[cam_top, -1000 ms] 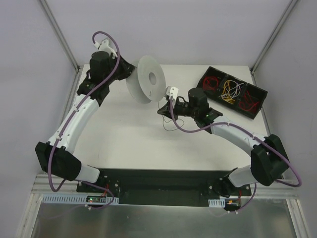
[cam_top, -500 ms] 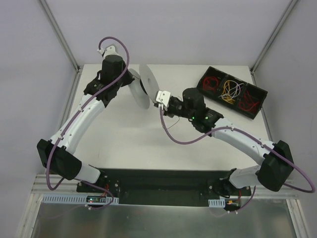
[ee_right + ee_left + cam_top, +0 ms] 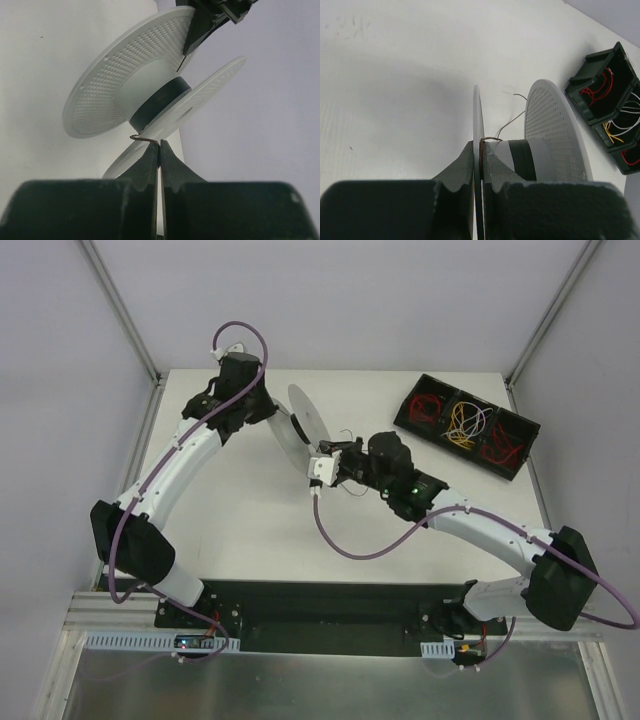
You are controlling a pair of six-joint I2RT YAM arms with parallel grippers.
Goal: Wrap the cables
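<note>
Setting: robotics lab test cell. Evidence: white table enclosed by plain grey walls, aluminium frame posts; left arm, right arm bolted to black base plate; compartment tray of sorted wires.

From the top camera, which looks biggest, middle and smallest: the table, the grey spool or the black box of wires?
Largest to smallest: table, black box, grey spool, which is tilted nearly edge-on.

I see the spool upper centre held above the surface, left pincer on its left rim, right pincer at its lower right, tray far upper right.
</note>
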